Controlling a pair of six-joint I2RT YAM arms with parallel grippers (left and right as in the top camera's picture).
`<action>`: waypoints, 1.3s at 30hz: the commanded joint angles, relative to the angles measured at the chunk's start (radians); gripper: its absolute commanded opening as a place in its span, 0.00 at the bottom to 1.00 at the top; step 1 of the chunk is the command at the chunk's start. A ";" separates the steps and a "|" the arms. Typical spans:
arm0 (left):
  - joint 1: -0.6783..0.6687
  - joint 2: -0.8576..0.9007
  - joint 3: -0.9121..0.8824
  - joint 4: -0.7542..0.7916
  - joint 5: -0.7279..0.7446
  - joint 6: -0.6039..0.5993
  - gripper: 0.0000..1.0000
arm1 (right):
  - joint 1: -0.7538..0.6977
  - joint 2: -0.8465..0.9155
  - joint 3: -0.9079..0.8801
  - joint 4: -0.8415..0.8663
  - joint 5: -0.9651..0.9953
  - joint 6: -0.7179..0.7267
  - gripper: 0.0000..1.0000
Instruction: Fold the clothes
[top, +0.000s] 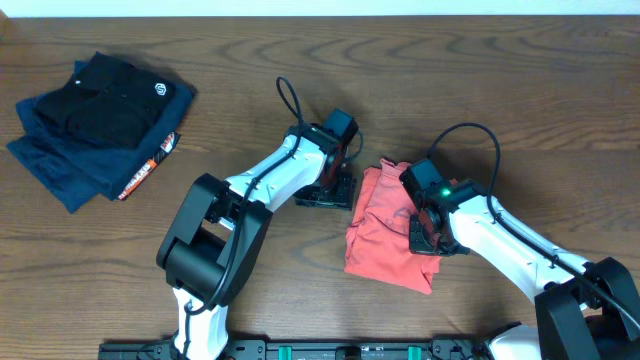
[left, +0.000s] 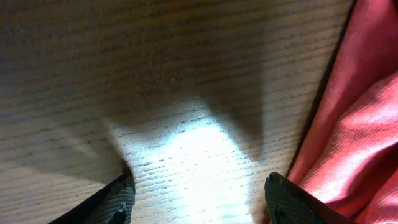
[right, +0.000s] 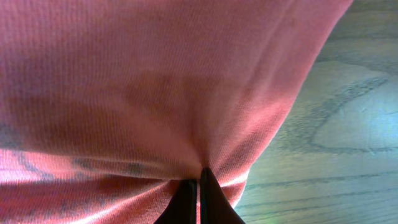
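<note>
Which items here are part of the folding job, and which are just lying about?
Job: coral-red T-shirt, pinched by the right gripper; left gripper, open beside it.
Lying about: folded navy and black garments, at the far left of the table.

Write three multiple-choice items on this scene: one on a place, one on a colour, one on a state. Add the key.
1. Where on the table does the pile of dark folded garments lie in the overhead view?
A. upper left
B. lower right
C. between the two arms

2. What colour is the T-shirt?
A. green
B. coral-red
C. white

3. How do the right jaws stand?
A. wide open over bare wood
B. shut on a dark garment
C. shut on a pinch of the T-shirt

Key:
1 A, the pile sits far left, apart from both arms.
2 B, it shows coral-red in all three views.
3 C, the right wrist view shows them together, with cloth gathered at their tips.
</note>
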 joint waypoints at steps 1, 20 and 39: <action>0.019 -0.054 0.010 0.002 -0.002 -0.009 0.69 | -0.006 -0.005 -0.008 -0.002 0.055 0.028 0.01; -0.106 -0.079 0.006 0.180 0.213 0.066 0.73 | -0.006 -0.005 -0.008 0.005 0.066 0.061 0.01; -0.130 0.002 0.005 0.192 0.204 0.066 0.06 | -0.006 -0.005 -0.008 -0.010 0.065 0.088 0.01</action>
